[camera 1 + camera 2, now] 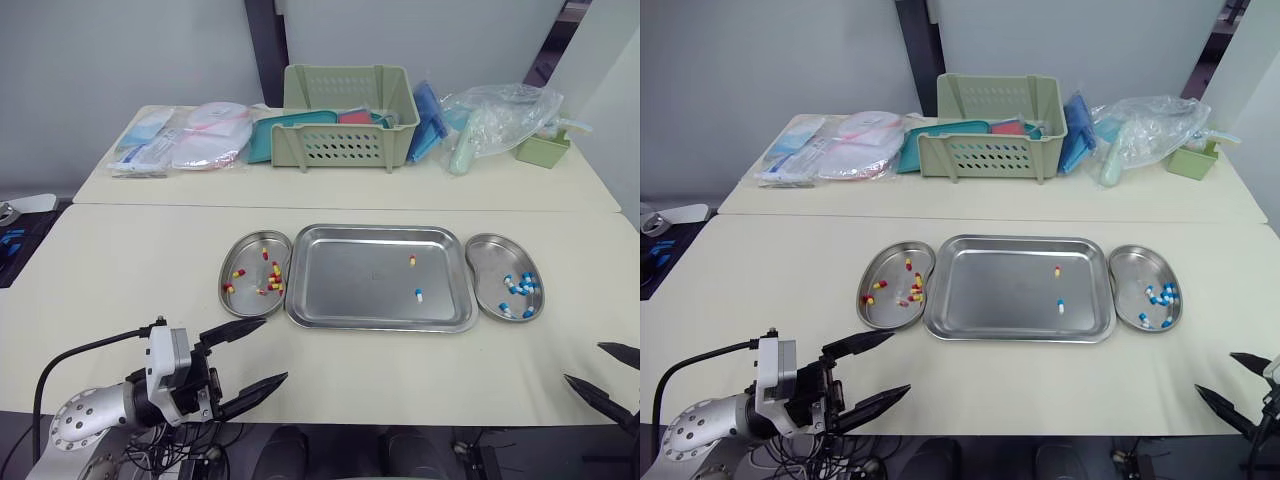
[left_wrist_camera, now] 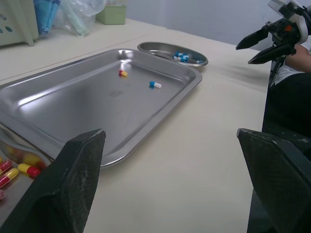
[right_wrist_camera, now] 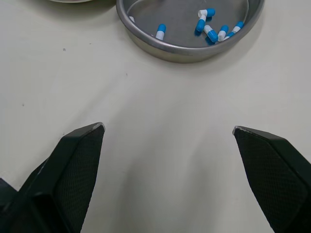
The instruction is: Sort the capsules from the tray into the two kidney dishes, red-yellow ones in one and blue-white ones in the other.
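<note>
Glossy rectangular steel tray holds two smooth capsules, red-yellow capsule and blue-white capsule. Left gripper and right gripper gape wide, pads seemingly cross-hatched.

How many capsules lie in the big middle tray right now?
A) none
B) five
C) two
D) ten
C: the tray holds just one red-yellow capsule and one blue-white capsule.
</note>
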`<state>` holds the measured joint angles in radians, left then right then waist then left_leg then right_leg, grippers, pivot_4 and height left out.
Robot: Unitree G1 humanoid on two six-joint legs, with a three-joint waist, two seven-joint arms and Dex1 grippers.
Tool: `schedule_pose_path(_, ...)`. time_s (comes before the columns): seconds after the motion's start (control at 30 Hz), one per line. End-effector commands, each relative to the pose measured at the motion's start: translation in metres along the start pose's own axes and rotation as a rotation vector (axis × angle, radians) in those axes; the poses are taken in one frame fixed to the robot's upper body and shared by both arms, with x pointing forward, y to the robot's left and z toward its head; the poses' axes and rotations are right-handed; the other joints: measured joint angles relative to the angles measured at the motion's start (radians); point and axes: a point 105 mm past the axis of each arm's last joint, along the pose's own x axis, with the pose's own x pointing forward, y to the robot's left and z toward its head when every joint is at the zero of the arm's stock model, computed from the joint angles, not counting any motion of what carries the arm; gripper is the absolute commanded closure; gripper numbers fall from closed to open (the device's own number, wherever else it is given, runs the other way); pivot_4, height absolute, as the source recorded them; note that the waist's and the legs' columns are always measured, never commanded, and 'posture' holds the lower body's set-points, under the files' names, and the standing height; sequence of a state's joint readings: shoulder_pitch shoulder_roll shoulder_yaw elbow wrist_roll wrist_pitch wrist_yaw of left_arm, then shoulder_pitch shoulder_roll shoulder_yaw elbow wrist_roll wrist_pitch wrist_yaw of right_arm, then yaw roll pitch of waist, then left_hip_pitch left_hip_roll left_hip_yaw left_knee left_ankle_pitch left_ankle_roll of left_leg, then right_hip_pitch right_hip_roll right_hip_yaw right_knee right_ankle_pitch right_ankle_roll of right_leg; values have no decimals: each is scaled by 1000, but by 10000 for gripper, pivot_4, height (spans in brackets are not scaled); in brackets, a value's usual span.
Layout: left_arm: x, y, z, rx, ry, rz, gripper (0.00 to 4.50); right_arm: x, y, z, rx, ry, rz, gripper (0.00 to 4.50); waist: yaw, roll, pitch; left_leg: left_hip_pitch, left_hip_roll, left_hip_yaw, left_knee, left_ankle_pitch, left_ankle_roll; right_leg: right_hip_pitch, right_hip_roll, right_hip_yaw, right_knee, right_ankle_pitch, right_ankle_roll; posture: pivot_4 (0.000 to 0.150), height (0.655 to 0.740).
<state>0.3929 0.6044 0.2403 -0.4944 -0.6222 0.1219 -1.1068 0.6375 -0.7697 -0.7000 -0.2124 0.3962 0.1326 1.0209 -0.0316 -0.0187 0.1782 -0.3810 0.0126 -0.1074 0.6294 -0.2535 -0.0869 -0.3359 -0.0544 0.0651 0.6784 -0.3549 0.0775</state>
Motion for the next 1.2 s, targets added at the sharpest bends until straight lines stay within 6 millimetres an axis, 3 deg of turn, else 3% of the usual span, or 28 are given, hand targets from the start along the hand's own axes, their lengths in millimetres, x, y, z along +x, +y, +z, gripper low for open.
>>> schedule_pose_path(0.03,1,-1,2,50,-18,-24,163,-9,3,13,-39,-28,-15,0,1,0,0,0,0,0,0,0,0,0,0,0,0,0,0,1500,7400)
schedule_pose_path(0.1,1,1,1,69,-19,-25,163,-10,10,19,-53,-36,-1,0,1,1,0,0,0,0,0,0,0,0,0,0,0,0,0,1500,7400)
schedule_pose_path(0.17,0,4,-2,74,-19,-19,163,-3,29,37,-60,-74,59,0,0,1,0,0,0,0,0,0,0,0,0,0,0,0,0,1500,7400)
schedule_pose_path(0.37,0,2,-7,85,-27,-33,163,36,79,87,-26,-158,160,0,-1,0,-2,0,0,-1,0,0,0,0,0,0,0,0,0,1500,7400)
schedule_pose_path(0.47,0,-1,-9,82,-26,-37,163,53,94,108,-24,-222,183,0,2,0,-1,-1,0,-1,0,0,0,0,0,-1,0,0,0,1500,7400)
schedule_pose_path(0.53,0,-2,-10,82,-26,-35,0,65,99,114,-21,-226,182,4082,2,-1,-1,-1,0,-1,0,0,0,0,0,-1,0,0,0,1500,7400)
schedule_pose_path(0.63,2,-3,-12,84,-29,-28,0,82,101,118,-24,-209,164,12330,2,-2,-1,-1,0,-2,0,0,0,-1,0,-1,0,0,0,1500,7400)
schedule_pose_path(0.93,10,-6,-14,89,-39,-23,0,135,90,128,-2,-119,17,12330,-1,-2,-1,-1,0,-2,0,0,0,-2,0,-1,0,0,0,1500,7400)
schedule_pose_path(1.2,16,-7,-16,94,-46,-21,0,157,82,129,45,-22,-9,12330,0,-2,-1,-2,0,-2,0,0,0,-2,0,-1,0,0,0,1500,7400)
